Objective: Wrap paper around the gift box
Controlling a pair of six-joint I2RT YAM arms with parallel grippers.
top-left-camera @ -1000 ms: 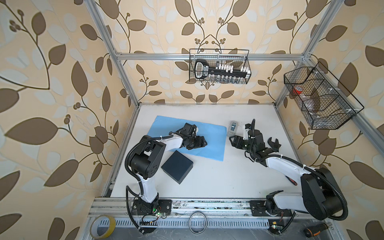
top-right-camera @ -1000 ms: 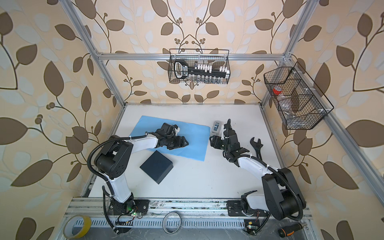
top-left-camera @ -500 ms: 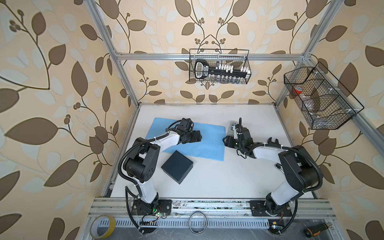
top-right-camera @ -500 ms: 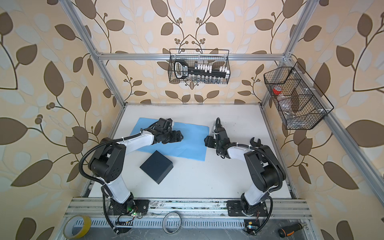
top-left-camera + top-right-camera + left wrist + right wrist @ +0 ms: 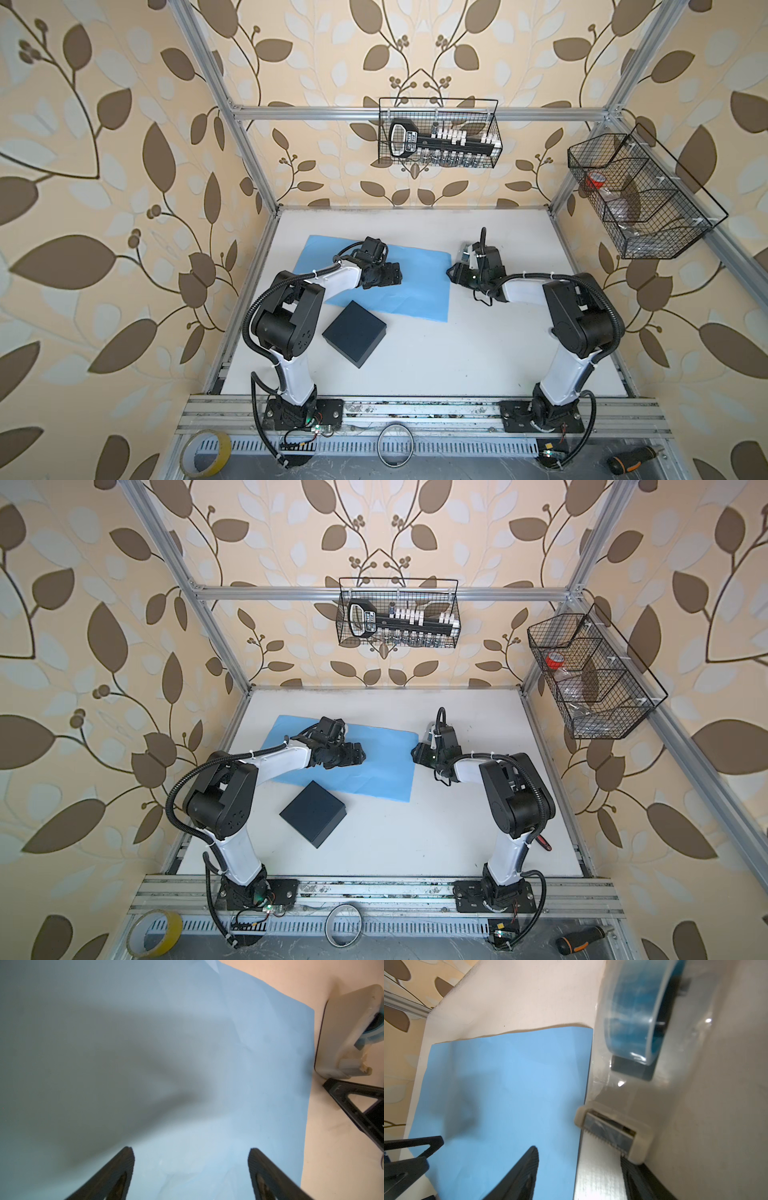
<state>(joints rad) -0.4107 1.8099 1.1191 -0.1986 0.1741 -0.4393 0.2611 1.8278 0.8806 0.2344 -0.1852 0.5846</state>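
Note:
The light blue paper [image 5: 415, 291] [image 5: 382, 775] lies flat at the back left of the white table. The dark navy gift box [image 5: 354, 333] [image 5: 313, 812] sits on the table, overlapping the paper's near edge, with neither gripper touching it. My left gripper [image 5: 395, 274] [image 5: 190, 1153] hangs open low over the paper [image 5: 249, 1064], nothing between its fingers. My right gripper [image 5: 455, 272] [image 5: 579, 1157] is open at the paper's right edge, beside the grey tape dispenser [image 5: 685, 1084] [image 5: 349, 1032]. No strip of tape [image 5: 600, 1172] runs from the cutter between its fingers.
Two wire baskets hang on the walls: one [image 5: 438, 133] at the back, one [image 5: 640, 195] on the right. A yellow tape roll [image 5: 206, 457], a metal ring [image 5: 396, 449] and a screwdriver [image 5: 636, 461] lie on the front rail area. A red-handled tool [image 5: 542, 842] lies by the right arm.
My right gripper has moved left to the tape dispenser at the paper's edge, its arm folding back. My left gripper shifted slightly toward the back over the paper.

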